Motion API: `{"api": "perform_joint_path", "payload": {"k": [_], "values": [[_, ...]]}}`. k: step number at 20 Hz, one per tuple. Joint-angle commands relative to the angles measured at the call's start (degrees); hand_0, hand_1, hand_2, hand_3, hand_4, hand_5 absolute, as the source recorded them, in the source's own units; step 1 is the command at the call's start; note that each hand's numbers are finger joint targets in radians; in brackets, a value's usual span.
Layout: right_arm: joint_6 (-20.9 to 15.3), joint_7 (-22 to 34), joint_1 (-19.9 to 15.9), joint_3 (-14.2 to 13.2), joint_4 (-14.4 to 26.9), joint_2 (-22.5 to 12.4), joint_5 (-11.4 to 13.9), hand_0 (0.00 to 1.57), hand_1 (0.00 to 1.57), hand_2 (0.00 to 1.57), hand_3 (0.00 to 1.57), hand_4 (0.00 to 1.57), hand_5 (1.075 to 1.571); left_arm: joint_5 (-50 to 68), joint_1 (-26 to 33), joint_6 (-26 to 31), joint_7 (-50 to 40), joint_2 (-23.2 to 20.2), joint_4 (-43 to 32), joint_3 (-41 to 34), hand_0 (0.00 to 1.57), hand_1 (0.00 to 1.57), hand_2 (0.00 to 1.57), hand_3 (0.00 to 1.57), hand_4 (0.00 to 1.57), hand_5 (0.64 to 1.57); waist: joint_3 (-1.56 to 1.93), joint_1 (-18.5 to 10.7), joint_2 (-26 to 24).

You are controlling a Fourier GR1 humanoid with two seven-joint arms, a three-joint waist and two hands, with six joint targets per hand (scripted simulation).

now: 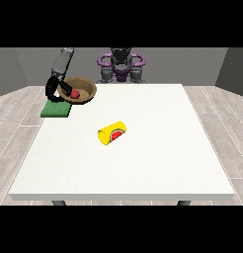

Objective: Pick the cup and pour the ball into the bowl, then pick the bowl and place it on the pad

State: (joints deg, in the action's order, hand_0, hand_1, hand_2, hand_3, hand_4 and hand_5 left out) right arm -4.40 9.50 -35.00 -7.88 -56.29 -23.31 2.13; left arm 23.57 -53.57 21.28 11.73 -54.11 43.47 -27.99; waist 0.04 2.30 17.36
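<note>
A brown bowl [82, 89] hangs tilted above the table's far left corner, with a red ball [74, 93] inside it. The black hand at the view's left [55, 88] is curled round the bowl's left rim. Just below and to the left lies the green pad [55, 109], partly over the table's left edge. A yellow cup [112, 133] with a watermelon picture lies on its side near the table's middle, its mouth towards the camera. The other hand does not show.
The white table [143, 163] spreads wide towards the camera. The robot's torso [121, 64] stands behind the far edge, with grey floor around.
</note>
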Motion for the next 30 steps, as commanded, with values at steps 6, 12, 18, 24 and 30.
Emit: {"api": "perform_joint_path", "payload": {"k": [6,12,18,24,30], "values": [[8.85,-10.98,-1.45,-10.49,12.79,-9.92,-6.14,1.57,1.57,1.57,1.17,1.29,1.534,1.56,0.05,-1.19,-1.98,-0.74,6.34,-0.01,0.0,0.0,0.0,0.0,0.0,1.534,0.07,-2.12,3.25],[13.57,-15.62,-4.98,-13.1,19.02,-14.36,-7.44,1.57,1.57,1.57,0.78,1.29,1.551,3.3,-2.25,-1.71,-5.38,-3.5,8.47,-0.73,0.0,0.0,0.0,0.0,0.2,1.532,0.09,-2.84,8.05],[13.58,-22.47,-6.68,-13.66,24.61,-18.17,-5.04,1.57,1.57,1.57,0.21,1.28,1.554,4.73,-3.37,-4.94,-7.09,-2.57,15.86,-0.42,0.0,0.0,0.0,0.0,0.0,1.538,0.13,-2.66,11.51],[14.28,-19.41,-8.92,-13.96,26.15,-19.34,-5.42,1.57,1.57,1.57,0.71,1.26,1.559,5.34,-1.1,-4.6,-7.47,-1.72,14.53,-0.29,0.0,0.0,0.0,0.0,0.0,1.529,0.0,-3.47,8.29],[15.61,-14.07,-8.15,-9.92,23.74,-17.55,-3.07,1.57,1.57,1.57,1.3,1.24,1.57,4.71,0.88,-1.44,-5.66,-1.75,8.91,0.2,0.0,0.0,0.0,0.0,0.0,1.535,-0.08,-3.06,3.02]]}}
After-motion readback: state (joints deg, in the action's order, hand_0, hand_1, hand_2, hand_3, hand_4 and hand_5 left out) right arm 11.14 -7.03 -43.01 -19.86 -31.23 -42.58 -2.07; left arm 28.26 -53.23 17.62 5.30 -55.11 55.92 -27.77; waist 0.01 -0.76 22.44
